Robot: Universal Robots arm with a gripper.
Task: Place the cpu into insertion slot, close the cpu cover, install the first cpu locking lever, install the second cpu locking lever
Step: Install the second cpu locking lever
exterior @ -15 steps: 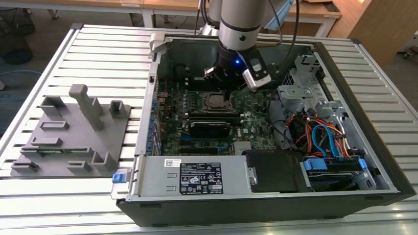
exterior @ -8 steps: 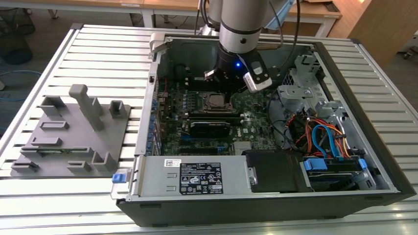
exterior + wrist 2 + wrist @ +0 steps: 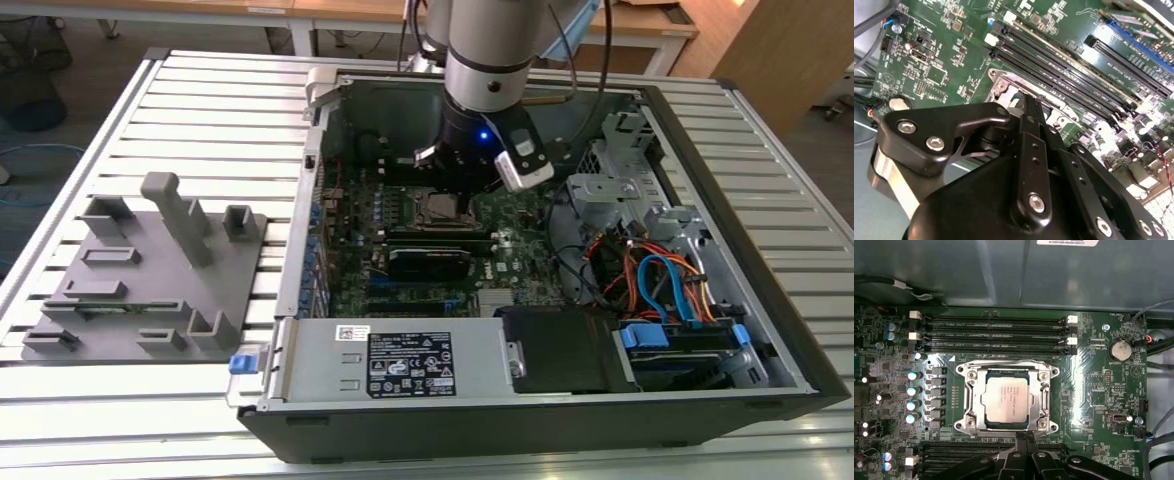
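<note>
1. One cpu (image 3: 1005, 401), a flat square chip with a dull silver metal top, lies flat in the insertion slot (image 3: 1007, 396) in the first wrist view. Being square, it has no long axis; its edges run parallel to the socket edges and its metal top faces upward.
2. Around it sits the cpu cover (image 3: 1043, 395), a thin shiny metal frame with a cut-out centre, lying down over the chip border.
3. Long narrow black memory slots (image 3: 994, 332) run along both sides of the socket on the green motherboard (image 3: 1099, 390).
4. Round silver capacitors (image 3: 913, 390) stand in a row beside the socket.
5. The black gripper (image 3: 1025, 439) hangs just at the socket edge; its matte fingers (image 3: 1030, 111) are pressed together with nothing between them.
6. In the exterior view the arm (image 3: 486, 60) reaches down into the open computer case (image 3: 747, 250), which lies on a slatted metal table (image 3: 200, 110), near a grey plastic fixture (image 3: 147, 270).
</note>
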